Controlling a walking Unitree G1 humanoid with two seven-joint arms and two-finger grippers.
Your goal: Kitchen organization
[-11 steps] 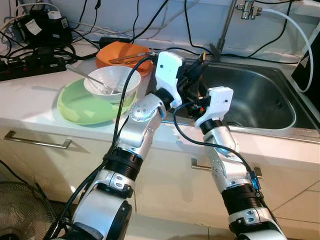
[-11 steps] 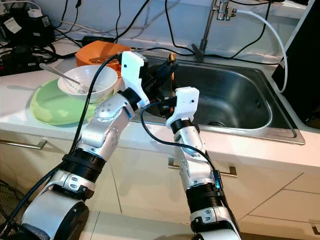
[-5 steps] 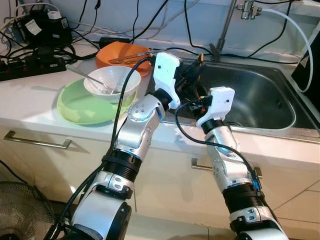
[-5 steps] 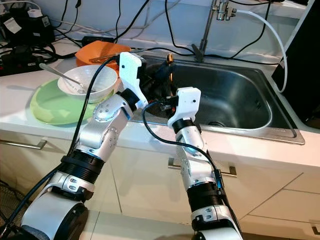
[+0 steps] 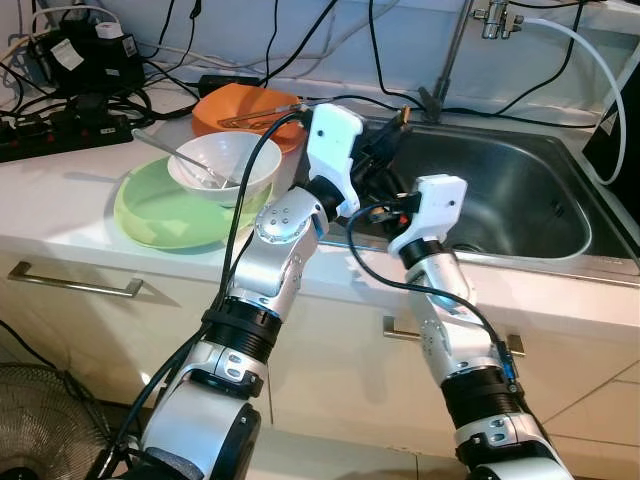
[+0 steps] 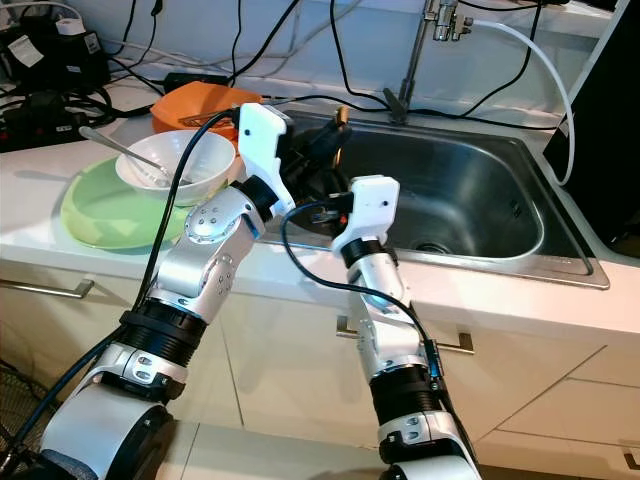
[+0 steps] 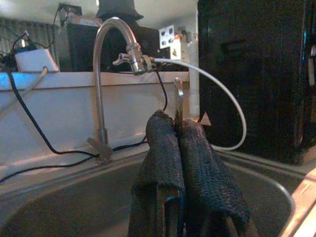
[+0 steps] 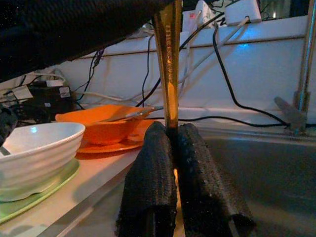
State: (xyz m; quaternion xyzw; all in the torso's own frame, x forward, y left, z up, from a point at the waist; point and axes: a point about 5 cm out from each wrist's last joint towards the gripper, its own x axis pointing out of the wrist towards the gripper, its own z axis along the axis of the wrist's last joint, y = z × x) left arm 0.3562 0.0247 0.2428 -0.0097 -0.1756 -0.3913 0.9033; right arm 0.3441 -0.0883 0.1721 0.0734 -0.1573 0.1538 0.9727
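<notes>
Both arms meet over the left rim of the stainless steel sink basin (image 5: 520,200). The task's thing is a slim, flat metal utensil handle with a brassy golden sheen (image 8: 169,64); its working end is hidden, so what kind of utensil it is cannot be told. It is thin and narrow, reflecting orange along its length, and its tip pokes up above the left tool (image 7: 178,136) in the left wrist view. The left tool's 2 black fingers (image 7: 205,163) are pressed together on that handle. The right tool (image 8: 173,136) also has its 2 fingers (image 8: 148,168) closed tight against the same handle, which rises straight out from between them. From the head view the handle's end (image 5: 403,115) shows just above the tools, against the basin's back-left rim.

On the white counter (image 5: 60,200) to the left sits a pale green plate (image 5: 160,210) carrying a white bowl (image 5: 225,165) with a spoon (image 5: 165,148) in it. Behind it is an orange bowl on an orange plate (image 5: 245,105). A curved chrome tap (image 7: 106,59) stands behind the basin.
</notes>
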